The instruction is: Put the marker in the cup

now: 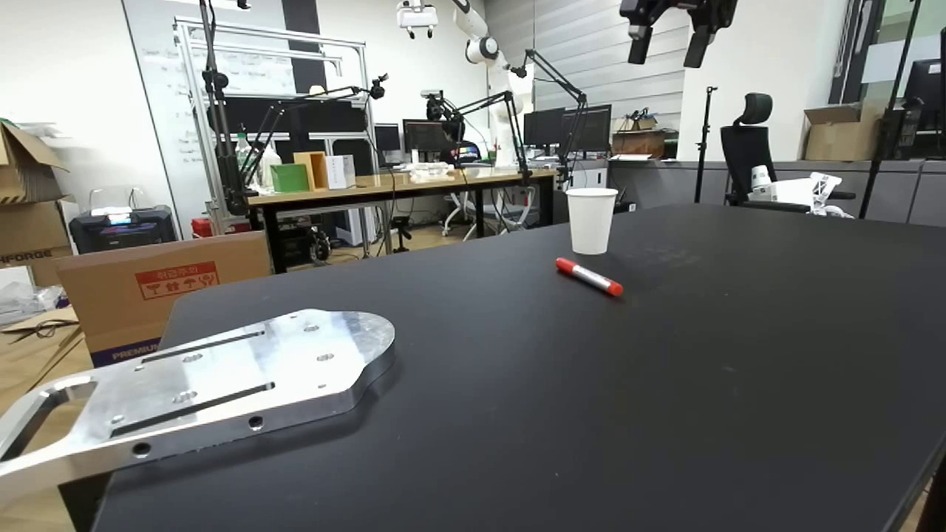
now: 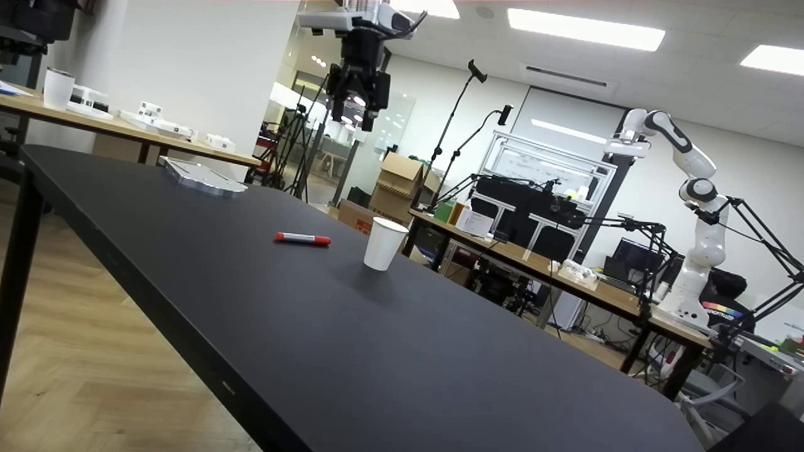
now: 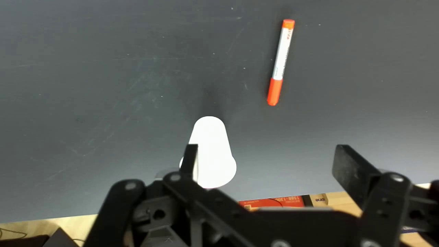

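While a plain white tapered disposable cup (image 1: 590, 225) stands upright on the matt black tabletop (image 1: 562, 414), one slim cylindrical red-and-white marker (image 3: 282, 58) lies flat on the same surface, near the cup and apart from it. Marker: both ends red, one long and round-tipped, the other short; barrel silvery white, with small print, reddish near the short end and darker along the side, too fine to read. Wrist view: marker at one o'clock from the cup, long end toward six, short end toward twelve. In an exterior view the marker (image 1: 589, 278) sits at six o'clock from the cup, its length on a ten-to-four line. Black two-fingered gripper (image 3: 266, 161): fingers spread wide, high above the tabletop, between twelve and one o'clock from the marker in both exterior views; in the wrist view one finger covers part of the cup on its eight o'clock side. Silvery machined metal plate (image 1: 244, 362) with slots and round holes: on the tabletop, between eight and nine o'clock from the marker in an exterior view. Brown cardboard box (image 1: 122, 318) with a red label (image 1: 177, 280): past the tabletop's edge, there between eleven and twelve o'clock from the plate.
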Tool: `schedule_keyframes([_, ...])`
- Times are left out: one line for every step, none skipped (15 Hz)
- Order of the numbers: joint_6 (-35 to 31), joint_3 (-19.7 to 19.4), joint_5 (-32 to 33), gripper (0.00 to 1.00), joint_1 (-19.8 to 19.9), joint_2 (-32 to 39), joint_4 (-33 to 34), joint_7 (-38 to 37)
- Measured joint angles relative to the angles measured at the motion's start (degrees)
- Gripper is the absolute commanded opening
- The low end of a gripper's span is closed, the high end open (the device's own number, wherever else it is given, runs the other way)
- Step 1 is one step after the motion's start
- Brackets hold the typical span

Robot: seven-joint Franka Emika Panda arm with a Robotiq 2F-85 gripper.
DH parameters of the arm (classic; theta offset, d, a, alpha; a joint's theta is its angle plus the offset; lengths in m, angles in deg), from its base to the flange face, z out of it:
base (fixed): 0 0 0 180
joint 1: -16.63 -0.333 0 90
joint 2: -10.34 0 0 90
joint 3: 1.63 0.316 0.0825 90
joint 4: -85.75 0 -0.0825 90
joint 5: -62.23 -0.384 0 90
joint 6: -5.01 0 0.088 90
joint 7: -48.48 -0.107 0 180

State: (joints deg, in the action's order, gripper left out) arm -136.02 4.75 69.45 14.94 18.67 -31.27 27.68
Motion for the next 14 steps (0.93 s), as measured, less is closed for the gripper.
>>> schedule_keyframes([0.11,-0.17,0.01,1.00,-1.07,1.66,1.71,-0.40])
schedule_keyframes([0.42,-0.33,0.01,1.00,-2.05,3.11,3.25,-0.64])
schedule_keyframes([0.36,-0.54,-0.17,1.00,-2.70,3.94,3.88,-0.53])
schedule_keyframes([0.24,-0.75,-0.19,1.00,-2.99,4.14,3.79,-0.48])
schedule_keyframes([0.24,-0.93,-0.19,1.00,-3.03,4.10,3.66,-0.43])
schedule_keyframes([0.24,-1.15,-0.19,1.00,-3.00,4.03,3.65,-0.34])
schedule_keyframes([0.24,-1.31,-0.20,1.00,-3.00,4.01,3.65,-0.30])
schedule_keyframes([0.24,-1.37,-0.20,1.00,-3.00,4.00,3.65,-0.29])
schedule_keyframes([0.24,-1.38,-0.20,1.00,-3.00,3.98,3.65,-0.29])
schedule_keyframes([0.24,-1.38,-0.20,1.00,-3.00,3.98,3.65,-0.29])
schedule_keyframes([0.24,-1.38,-0.20,1.00,-3.00,3.97,3.65,-0.29])
schedule_keyframes([0.24,-1.38,-0.20,1.00,-3.01,3.96,3.65,-0.29])
schedule_keyframes([0.24,-1.38,-0.20,1.00,-3.01,3.96,3.65,-0.29])
schedule_keyframes([0.17,-1.50,-0.19,1.00,-3.10,4.05,3.63,-0.29])
